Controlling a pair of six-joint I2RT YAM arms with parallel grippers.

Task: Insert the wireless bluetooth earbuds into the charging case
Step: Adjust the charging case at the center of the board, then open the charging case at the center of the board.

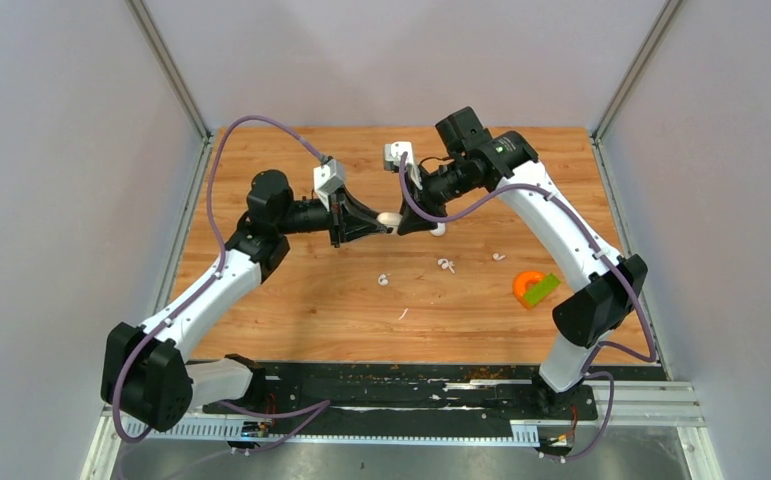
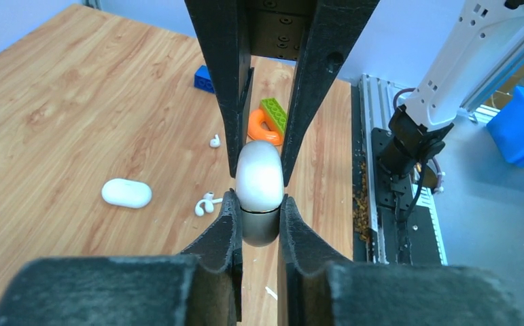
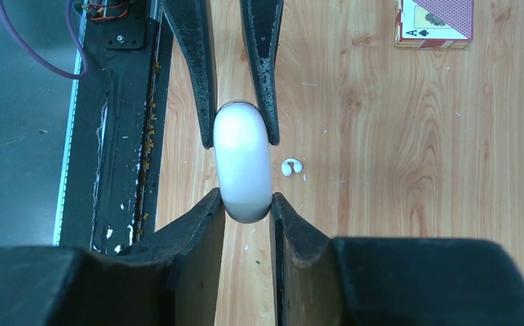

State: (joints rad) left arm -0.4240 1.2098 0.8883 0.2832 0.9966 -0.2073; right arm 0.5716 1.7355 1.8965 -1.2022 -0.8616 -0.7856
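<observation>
since the charging case [image 2: 259,180] looks shut and would have to be opened before anything goes in, it is held up in the air by the right gripper rather than left on the wood. nearest in the left wrist view, the left gripper [image 2: 259,207] is opening around the case's greyer lower end, one finger to each side. just past that, the right gripper [image 3: 245,200] meets the case from the opposite side. its two fingers sit against the white rounded half, and its own camera shows both pads touching the shell, so i read it as gripping. a hold on each half would suit pulling lid from base, though no seam or hinge is plain enough to say which way it opens.

the earbuds are in neither gripper. they lie on the table [image 2: 75,102], below and beyond the held case. a pair of earbuds [image 2: 206,204] sits close together just left of the left gripper's fingers, and a single earbud [image 2: 214,141] lies farther off. a white oval pod [image 2: 126,193] rests farther left. beyond these is an orange ring [image 2: 264,128] with a green brick [image 2: 274,114] touching it, and farthest a blue brick [image 2: 202,78].
</observation>
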